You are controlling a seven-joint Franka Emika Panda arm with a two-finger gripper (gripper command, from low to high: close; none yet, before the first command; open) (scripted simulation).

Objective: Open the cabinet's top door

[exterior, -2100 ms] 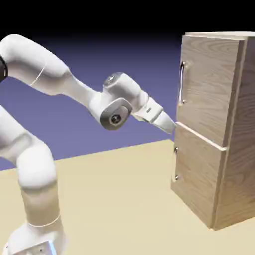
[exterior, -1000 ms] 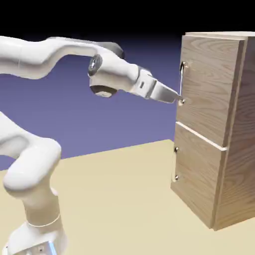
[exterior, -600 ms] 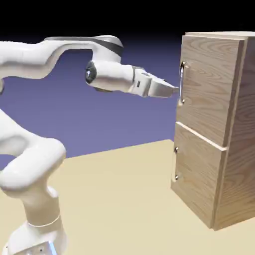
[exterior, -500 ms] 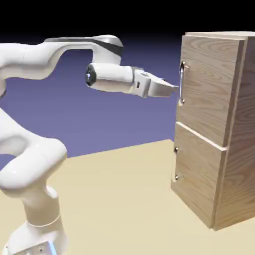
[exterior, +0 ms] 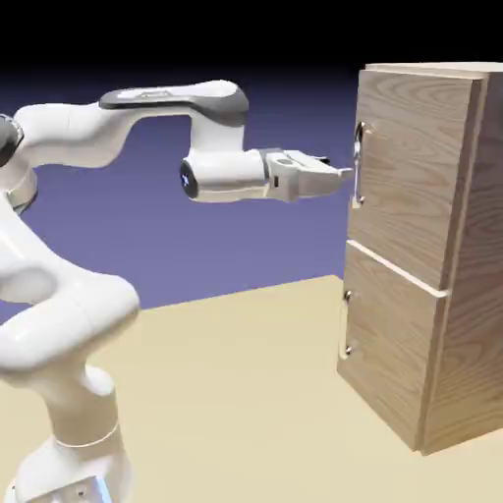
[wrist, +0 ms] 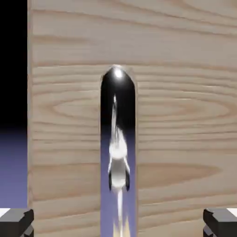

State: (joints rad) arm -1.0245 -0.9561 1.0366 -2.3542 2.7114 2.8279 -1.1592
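Observation:
The cabinet (exterior: 462,324) is a tall light-oak box at the exterior view's right. Its top door (exterior: 408,167) is shut and carries a long vertical silver bar handle (exterior: 360,162). My gripper (exterior: 342,175) is held level, pointing at that handle, with its tips just short of the bar. In the hand view the handle (wrist: 118,152) runs upright through the middle of the door's wood (wrist: 185,115). The two grey fingertips (wrist: 16,222) sit far apart at the bottom corners, so my gripper (wrist: 118,225) is open and holds nothing.
Below the top door is the shorter lower door (exterior: 388,354), shut, with a small handle (exterior: 347,324). The tan table top (exterior: 236,393) spreads out before the cabinet. The white arm (exterior: 147,123) arches in from the exterior view's left.
The hand rose from the seam between the two doors to the height of the long handle and levelled out to point at it. The jaws stayed open.

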